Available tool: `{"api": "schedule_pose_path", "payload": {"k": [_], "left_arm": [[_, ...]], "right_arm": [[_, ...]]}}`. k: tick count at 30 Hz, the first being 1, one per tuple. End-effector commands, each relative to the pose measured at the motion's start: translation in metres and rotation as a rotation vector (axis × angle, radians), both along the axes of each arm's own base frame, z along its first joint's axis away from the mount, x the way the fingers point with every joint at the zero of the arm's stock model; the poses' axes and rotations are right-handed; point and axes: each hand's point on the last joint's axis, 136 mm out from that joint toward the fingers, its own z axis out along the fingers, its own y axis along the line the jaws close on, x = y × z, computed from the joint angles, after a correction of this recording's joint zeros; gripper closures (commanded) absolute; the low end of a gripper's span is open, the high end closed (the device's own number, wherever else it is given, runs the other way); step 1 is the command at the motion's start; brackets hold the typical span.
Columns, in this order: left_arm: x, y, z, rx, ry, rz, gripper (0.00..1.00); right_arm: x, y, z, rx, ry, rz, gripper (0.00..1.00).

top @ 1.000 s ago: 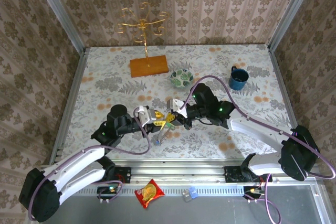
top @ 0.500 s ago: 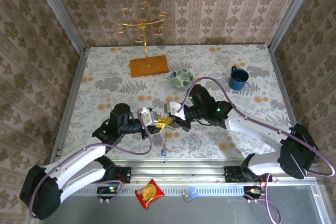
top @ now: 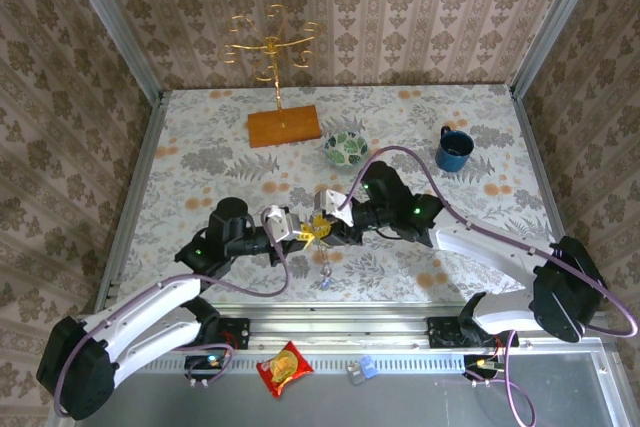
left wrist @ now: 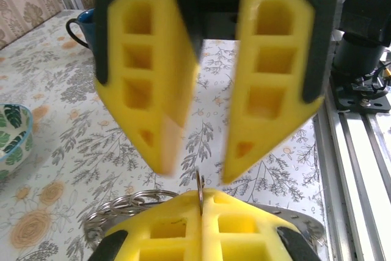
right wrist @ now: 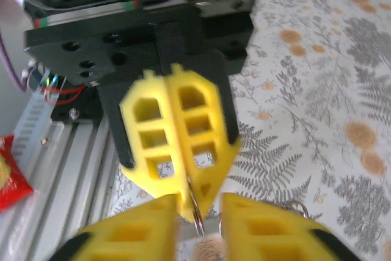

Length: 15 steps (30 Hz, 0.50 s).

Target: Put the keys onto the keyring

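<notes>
Pinching the keyring (left wrist: 200,183) edge-on at 6 o'clock of the bowl (top: 346,148), left hand (left wrist: 201,197) pressed together, right hand (right wrist: 200,211) spread; light, stiff, slippery wire, likely best gripped on the rim.

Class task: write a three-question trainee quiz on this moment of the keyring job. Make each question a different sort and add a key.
1. True or false: the right gripper has its fingers pressed shut.
2. What does the left gripper pinch? A) the keyring; B) a pen; C) a spoon.
3. Fill in: in the top view, the blue mug stands to the ___ of the patterned bowl.

Key: 1 false, its fingers are apart; 2 A; 3 right.
</notes>
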Motion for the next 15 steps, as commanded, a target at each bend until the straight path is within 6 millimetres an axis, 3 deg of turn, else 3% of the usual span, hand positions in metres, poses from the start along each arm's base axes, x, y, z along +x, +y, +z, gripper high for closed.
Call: {"api": "schedule_pose_path", "payload": {"k": [1,9,15], "left_arm": [[0.008,0.006,0.01,0.007,-0.063,0.058,1.0],[0.017,0.019,0.006,0.114,-0.028,0.163,1.0],[0.024,0.043,-0.002,0.228,-0.002,0.287,1.0]], "right_arm": [[0.012,-0.016,0.009,0.053,-0.008,-0.106,0.61],[0.032,-0.042,-0.031,-0.073,0.1,-0.382,0.61],[0.03,-0.048,-0.085,-0.251,0.277,-0.627,0.59]]}}
